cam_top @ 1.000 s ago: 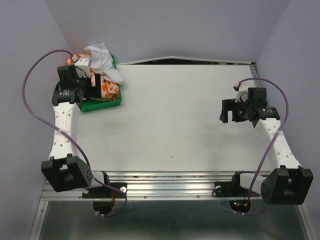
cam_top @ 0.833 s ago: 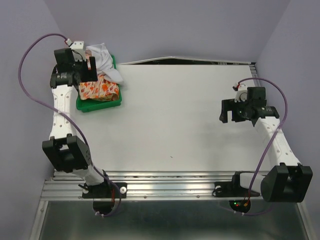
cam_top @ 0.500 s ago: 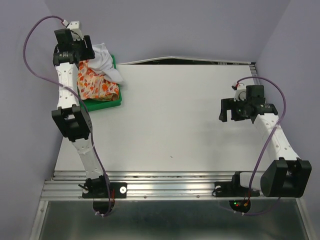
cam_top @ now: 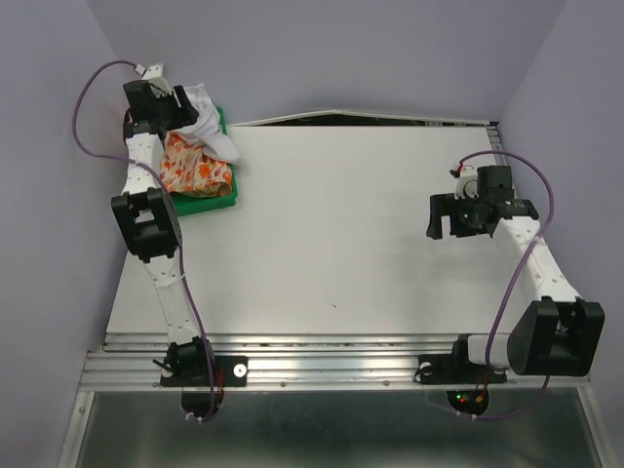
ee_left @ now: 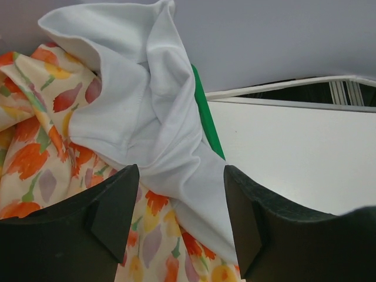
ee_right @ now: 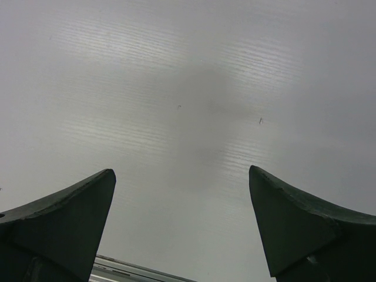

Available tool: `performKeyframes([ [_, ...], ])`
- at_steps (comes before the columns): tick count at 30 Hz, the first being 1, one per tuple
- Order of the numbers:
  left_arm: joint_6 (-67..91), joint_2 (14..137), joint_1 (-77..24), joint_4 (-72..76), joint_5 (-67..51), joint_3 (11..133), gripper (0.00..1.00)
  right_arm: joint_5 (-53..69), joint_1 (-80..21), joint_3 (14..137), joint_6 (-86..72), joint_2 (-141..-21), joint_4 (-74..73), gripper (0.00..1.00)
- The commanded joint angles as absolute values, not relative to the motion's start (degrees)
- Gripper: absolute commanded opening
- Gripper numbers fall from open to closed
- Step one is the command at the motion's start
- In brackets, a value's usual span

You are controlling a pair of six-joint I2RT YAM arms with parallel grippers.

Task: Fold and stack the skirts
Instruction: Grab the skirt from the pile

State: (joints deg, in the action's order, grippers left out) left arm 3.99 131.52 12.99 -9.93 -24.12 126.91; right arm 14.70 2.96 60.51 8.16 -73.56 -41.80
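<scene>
1. Both skirts lie bunched and unfolded in the green tray (cam_top: 212,204) at the far left corner of the surface (cam_top: 341,234).
2. The white skirt (ee_left: 147,111) lies crumpled on top of the floral skirt (ee_left: 35,153). One end of it drapes over the tray's right rim.
3. The floral skirt fills the near part of the tray, under and to the left of the white one.
4. The left fingers (ee_left: 111,217) are spread apart above the heap and grip nothing. Both skirts show in the gap between them.
5. The right fingers (ee_right: 59,223) are also spread apart and hold nothing. They hang over the bare right side of the surface, well apart from the tray.
</scene>
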Motion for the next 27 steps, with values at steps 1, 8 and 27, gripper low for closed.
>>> performKeyframes([
  [1, 3.43, 134.46, 13.01, -5.27, -24.88, 131.22, 0.71, 14.33, 3.34, 63.54, 8.96, -74.09, -42.45, 1.00],
  [8, 0.35, 141.15, 12.22, -4.83, -19.87, 134.64, 0.72, 14.50, 3.34, 62.05, 8.88, -74.97, -42.19, 1.00],
  [27, -2.99, 146.08, 10.37, -4.40, -13.80, 140.80, 0.00, 14.50, 5.45, 62.23, 8.26, -75.76, -42.28, 1.00],
])
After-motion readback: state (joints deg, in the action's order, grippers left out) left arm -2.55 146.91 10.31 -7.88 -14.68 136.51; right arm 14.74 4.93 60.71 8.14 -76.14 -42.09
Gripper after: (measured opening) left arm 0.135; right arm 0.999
